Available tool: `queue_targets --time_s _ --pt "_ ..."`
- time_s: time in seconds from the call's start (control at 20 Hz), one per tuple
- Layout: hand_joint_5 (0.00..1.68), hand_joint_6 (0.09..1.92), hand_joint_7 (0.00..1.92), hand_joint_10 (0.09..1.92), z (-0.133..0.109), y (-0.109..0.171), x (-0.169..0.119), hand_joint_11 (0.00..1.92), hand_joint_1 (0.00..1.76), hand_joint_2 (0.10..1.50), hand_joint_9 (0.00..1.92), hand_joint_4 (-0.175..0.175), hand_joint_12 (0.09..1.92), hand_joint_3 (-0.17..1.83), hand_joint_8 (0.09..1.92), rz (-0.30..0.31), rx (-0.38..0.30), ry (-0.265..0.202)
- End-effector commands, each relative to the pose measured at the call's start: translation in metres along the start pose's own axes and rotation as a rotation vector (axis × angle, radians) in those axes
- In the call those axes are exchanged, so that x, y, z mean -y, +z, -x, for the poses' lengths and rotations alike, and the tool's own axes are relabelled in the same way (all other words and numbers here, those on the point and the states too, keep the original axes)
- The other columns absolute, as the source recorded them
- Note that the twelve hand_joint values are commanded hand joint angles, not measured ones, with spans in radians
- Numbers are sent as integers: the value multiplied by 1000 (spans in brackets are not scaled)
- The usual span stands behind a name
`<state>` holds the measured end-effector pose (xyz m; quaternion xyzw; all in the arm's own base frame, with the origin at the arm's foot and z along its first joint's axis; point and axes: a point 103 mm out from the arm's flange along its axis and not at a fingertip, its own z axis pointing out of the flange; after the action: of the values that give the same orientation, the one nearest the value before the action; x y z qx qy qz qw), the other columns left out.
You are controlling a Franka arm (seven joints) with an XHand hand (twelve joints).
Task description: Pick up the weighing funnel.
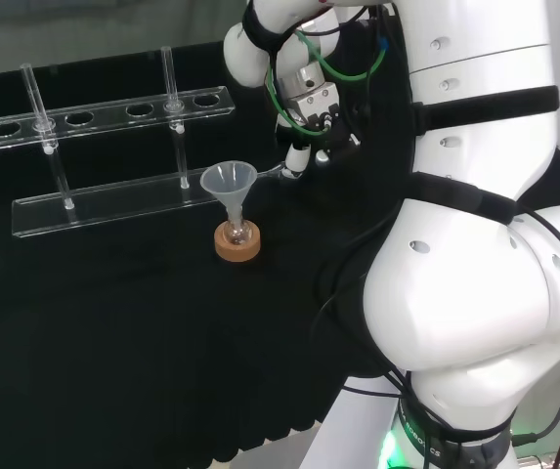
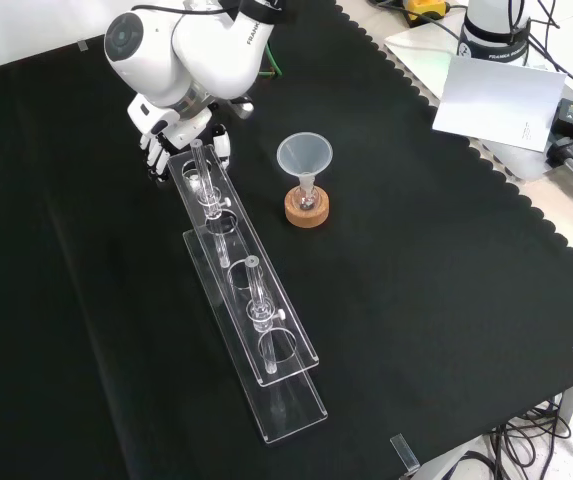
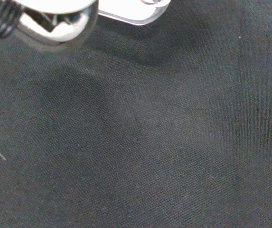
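Roughly level, weighing funnel (image 1: 275, 174) beside hand (image 1: 299, 156)

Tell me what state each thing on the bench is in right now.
Funnel: upright, mouth up, stem in the flask.
Flask: upright on its cork ring.
Rack: standing on the cloth.
Tubes: two, upright in the rack.
Hand: down near the cloth beside the rack's end; grip unclear.

1 long clear plastic rack (image 2: 276, 350) is laid on the black-clothed bench (image 2: 446, 300), 1 round cork ring (image 2: 307, 210) at its 1 o'clock (front view).
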<state>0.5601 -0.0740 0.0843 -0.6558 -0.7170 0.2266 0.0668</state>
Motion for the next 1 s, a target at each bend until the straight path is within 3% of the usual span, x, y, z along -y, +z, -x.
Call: queue_targets --time_s 0.05,1.0 --pt "555 469 486 480 -2 2 -4 510 869 570 752 19 1294 482 649 -10 12 -5" --pt "757 608 516 488 6 3 -12 513 879 588 774 63 1290 495 659 -26 25 -6"
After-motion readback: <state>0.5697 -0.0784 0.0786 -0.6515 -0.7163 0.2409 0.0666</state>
